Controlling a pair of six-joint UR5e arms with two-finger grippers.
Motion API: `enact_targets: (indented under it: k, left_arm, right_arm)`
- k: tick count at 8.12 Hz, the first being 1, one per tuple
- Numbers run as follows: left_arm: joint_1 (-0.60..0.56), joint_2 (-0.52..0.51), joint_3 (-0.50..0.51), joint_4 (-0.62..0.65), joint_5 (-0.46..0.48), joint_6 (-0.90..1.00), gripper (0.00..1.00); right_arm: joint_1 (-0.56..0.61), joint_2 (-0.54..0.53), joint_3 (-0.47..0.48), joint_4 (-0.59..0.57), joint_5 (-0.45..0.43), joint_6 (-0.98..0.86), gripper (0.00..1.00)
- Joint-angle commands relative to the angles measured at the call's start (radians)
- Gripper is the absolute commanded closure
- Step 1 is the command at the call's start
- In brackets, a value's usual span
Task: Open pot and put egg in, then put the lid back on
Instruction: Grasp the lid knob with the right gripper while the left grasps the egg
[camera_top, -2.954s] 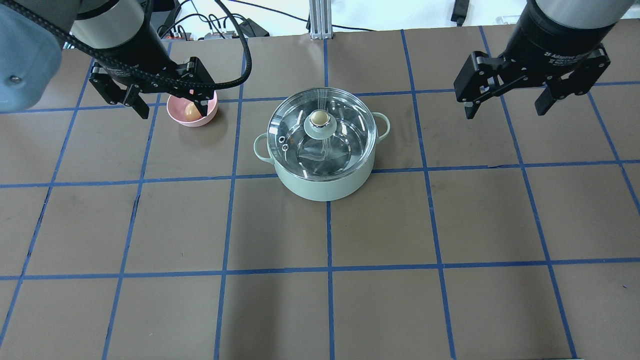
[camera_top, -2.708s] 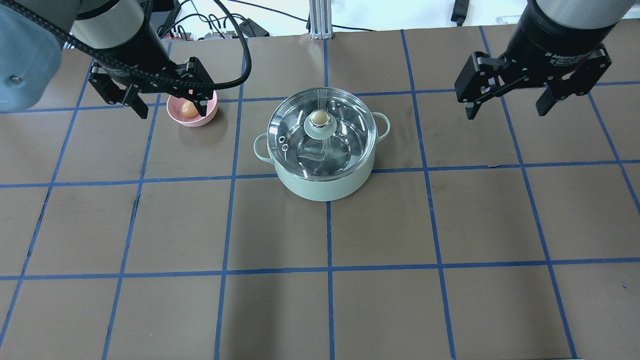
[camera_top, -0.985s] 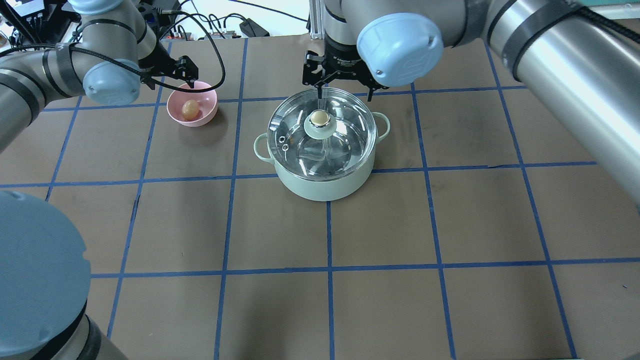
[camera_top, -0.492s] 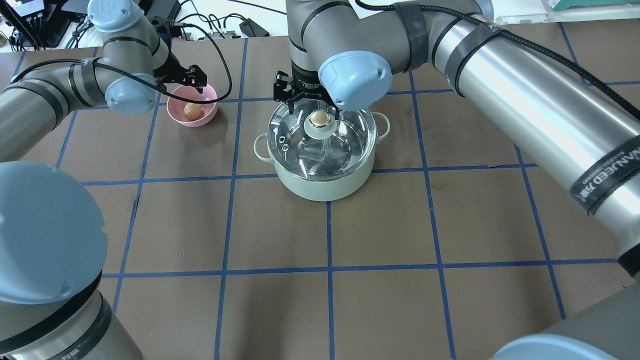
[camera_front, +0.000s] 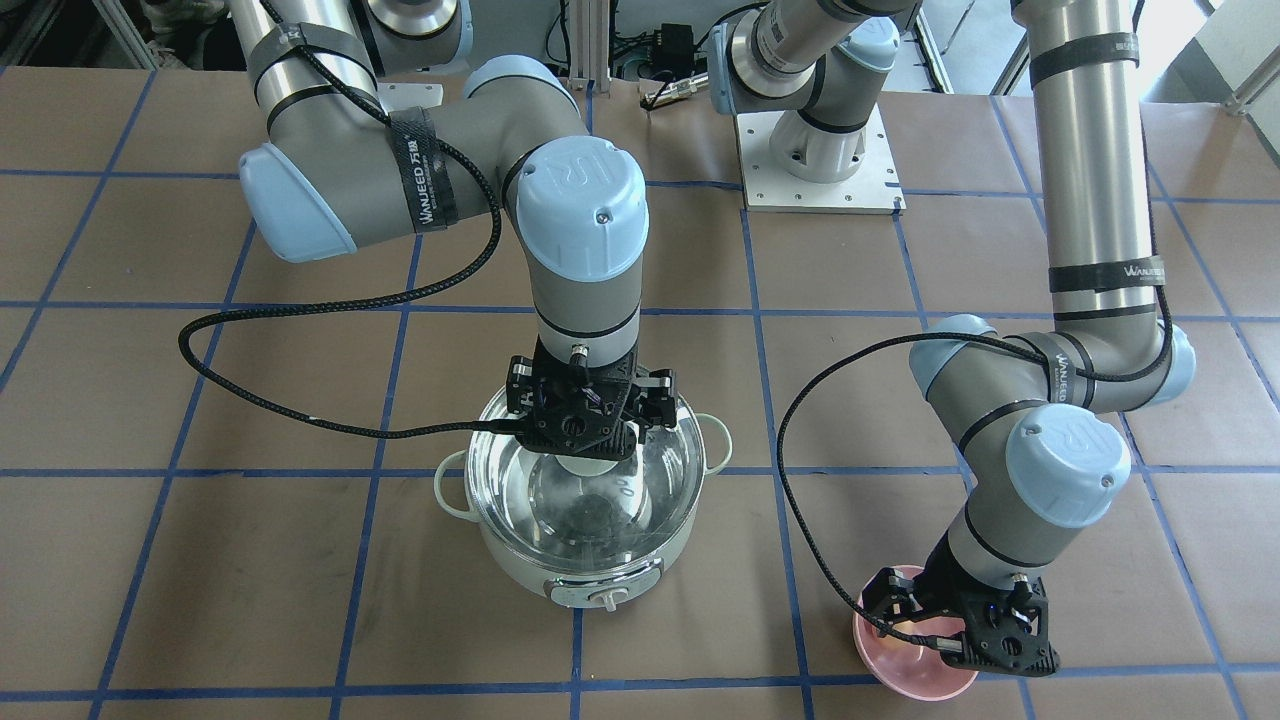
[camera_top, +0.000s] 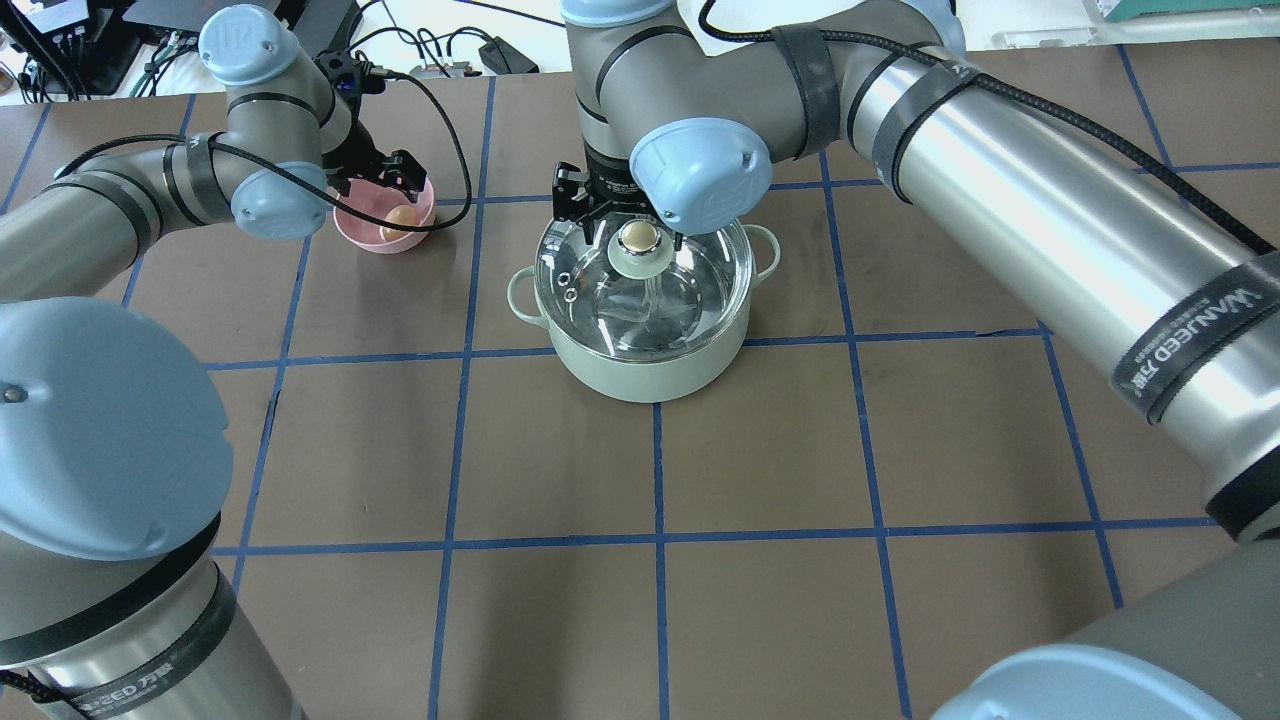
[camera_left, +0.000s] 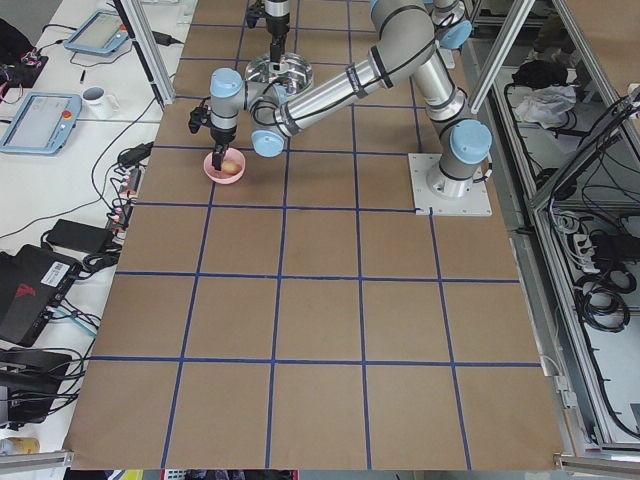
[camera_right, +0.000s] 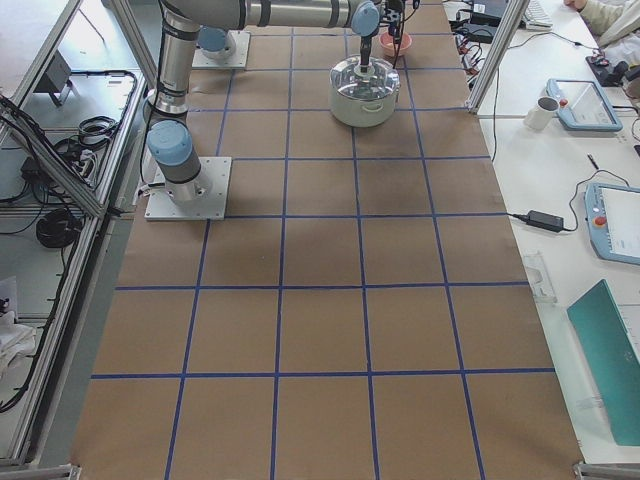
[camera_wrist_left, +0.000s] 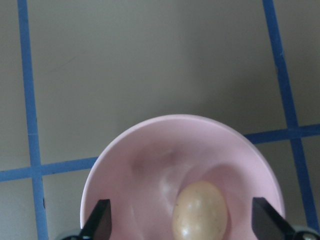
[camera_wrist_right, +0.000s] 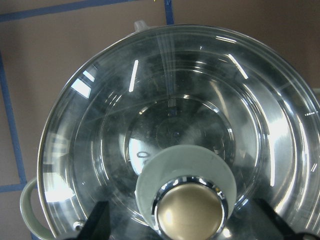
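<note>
Straddling the knob (camera_wrist_right: 190, 215) of the lid (camera_wrist_right: 165, 95), the right gripper (camera_top: 630, 226) stands wide, holding nothing. The lid sits on the pot (camera_top: 650, 375) at mid-table. How will it handle? (desk)

Glass in a metal rim: likely heavy, stiff, slick and breakable. The knob looks the only sound hold, lifted straight up. (photographer)

And the egg (camera_wrist_left: 200, 212)? (desk)

It lies in the bowl (camera_wrist_left: 150, 150), well apart from the pot. The left gripper (camera_wrist_left: 182, 225) is spread wide around it, not yet closed. The egg is probably light, smooth and easily cracked, so a soft pinch across its middle seems wise. (photographer)

What changed in three seconds? (desk)

Both grippers hung high then, the right one far off to the pot's side. Now it has dropped over the knob, and the left has sunk to the bowl. Lid and egg have not moved. (photographer)
</note>
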Motion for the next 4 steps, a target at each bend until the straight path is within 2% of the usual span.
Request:
enact_targets:
  k: [1, 2, 3, 4]
  left_arm:
    - [0.000, -0.028, -0.001, 0.002, 0.007, 0.033, 0.00]
    - [0.000, -0.028, -0.001, -0.006, 0.010, 0.033, 0.00]
    - [0.000, -0.027, -0.001, -0.009, 0.008, 0.033, 0.00]
    - [0.000, -0.030, -0.001, -0.026, 0.008, 0.038, 0.00]
  right_arm:
    - [-0.001, 0.002, 0.007, 0.007, -0.005, -0.006, 0.03]
    - [-0.001, 0.002, 0.015, 0.008, -0.005, -0.006, 0.12]
    - [-0.001, 0.002, 0.015, 0.006, 0.003, -0.008, 0.34]
    - [-0.001, 0.002, 0.015, 0.004, 0.007, -0.008, 0.51]
